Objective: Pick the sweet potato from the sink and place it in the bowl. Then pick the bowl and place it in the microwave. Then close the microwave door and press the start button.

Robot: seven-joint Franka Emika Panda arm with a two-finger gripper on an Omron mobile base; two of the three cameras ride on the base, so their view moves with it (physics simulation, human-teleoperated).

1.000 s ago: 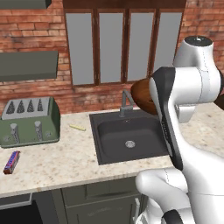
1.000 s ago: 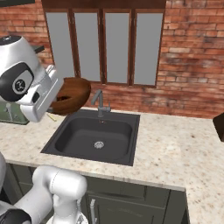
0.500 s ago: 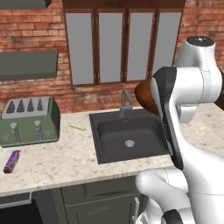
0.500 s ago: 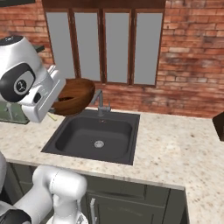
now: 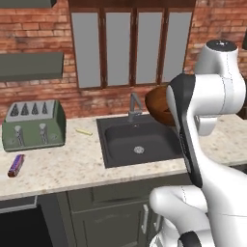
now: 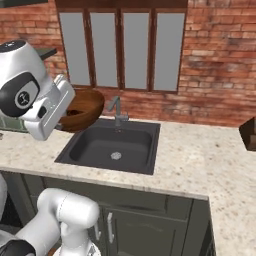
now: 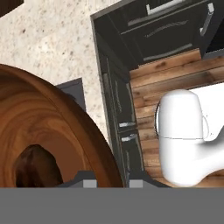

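- Left base view, L to R: green-grey toaster (image 5: 33,124) w/ four slots near counter's (image 5: 67,166) left edge; wrapped candy bar (image 5: 16,165) in front of it, toward front edge; small yellowish strip (image 5: 83,131) between toaster and sink (image 5: 137,140).
- Sink: dark grey rect. basin, round silver drain, angular faucet (image 5: 133,106) at back rim.
- Bowl (image 5: 160,105): glossy reddish-brown wood, round; held up in the air above sink's right side, partly hidden by white arm.
- Right base view adds what left view lacks: bowl (image 6: 82,107) seen from other side, over sink's (image 6: 114,145) left rim, tilted, inside facing cam; gripper body covers its left rim. Counter (image 6: 200,160) is speckled beige stone; brick wall behind.
- Hand view adds interior detail: wood grain rings of bowl (image 7: 48,131); sweet potato (image 7: 37,168), dark brown lump, lying inside bowl at bottom. Gripper (image 7: 110,183) fingers grasp bowl rim, one tip each side of the wall.
- Below in hand view: dark cabinet fronts, wood plank floor.
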